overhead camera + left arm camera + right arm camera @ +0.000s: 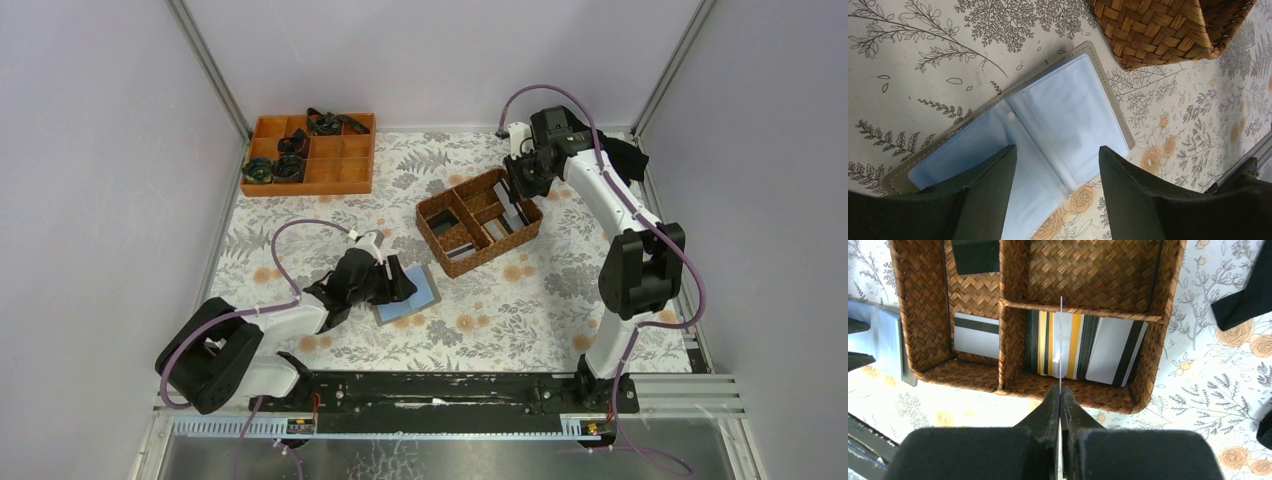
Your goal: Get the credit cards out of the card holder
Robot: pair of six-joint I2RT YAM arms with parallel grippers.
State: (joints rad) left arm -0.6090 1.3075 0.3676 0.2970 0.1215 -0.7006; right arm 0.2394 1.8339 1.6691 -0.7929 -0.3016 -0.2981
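The pale blue card holder (418, 296) lies open on the floral cloth, and in the left wrist view (1068, 115) its clear pockets look empty. My left gripper (396, 282) is open right above it, one finger to each side of the centre fold (1058, 150). My right gripper (522, 180) is over the wicker basket (490, 257) and is shut on one credit card, seen edge-on as a thin line (1060, 335). Several striped cards (1098, 347) lie in the basket compartment below it. One grey card (976, 335) lies in the neighbouring compartment.
An orange divided tray (355, 185) with black items stands at the back left. The basket's corner (1158, 30) sits just beyond the holder. The holder's edge shows at the left of the right wrist view (883, 337). A black rail runs along the near edge.
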